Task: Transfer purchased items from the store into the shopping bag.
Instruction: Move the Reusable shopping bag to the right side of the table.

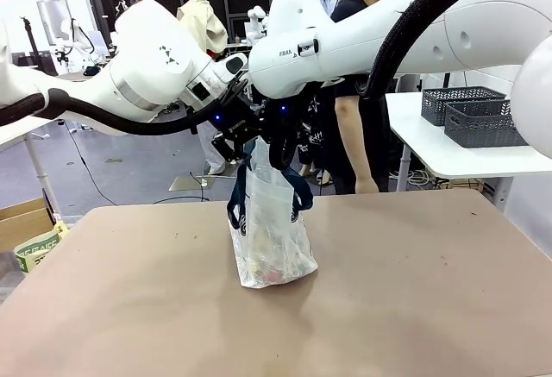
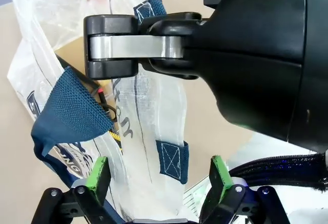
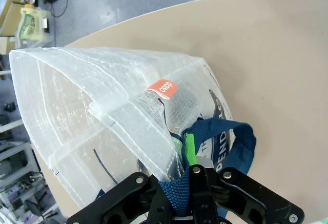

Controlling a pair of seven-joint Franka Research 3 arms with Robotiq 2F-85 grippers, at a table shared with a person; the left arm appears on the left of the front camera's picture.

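Note:
The translucent shopping bag (image 1: 272, 239) stands at the table's middle, its navy handles lifted. Pale and reddish purchased items (image 1: 272, 267) show through its lower part. In the right wrist view an orange label (image 3: 163, 88) lies at the bag's (image 3: 102, 111) mouth. My right gripper (image 1: 281, 151) (image 3: 188, 180) is shut on a navy strap handle (image 3: 225, 142) and holds it up. My left gripper (image 1: 235, 142) (image 2: 159, 178) stands open over the bag's (image 2: 148, 126) rim beside the other handle (image 2: 72, 111), its green pads (image 2: 97, 175) holding nothing. The right gripper's finger (image 2: 130, 47) crosses just ahead.
A person in a black shirt (image 1: 354, 92) stands at the far side of the brown table (image 1: 414, 291). Two dark grey slotted baskets (image 1: 474, 114) sit on a white side table (image 1: 448, 157) at back right. I cannot tell whether either is the store. A cardboard box (image 1: 21, 222) is on the floor at left.

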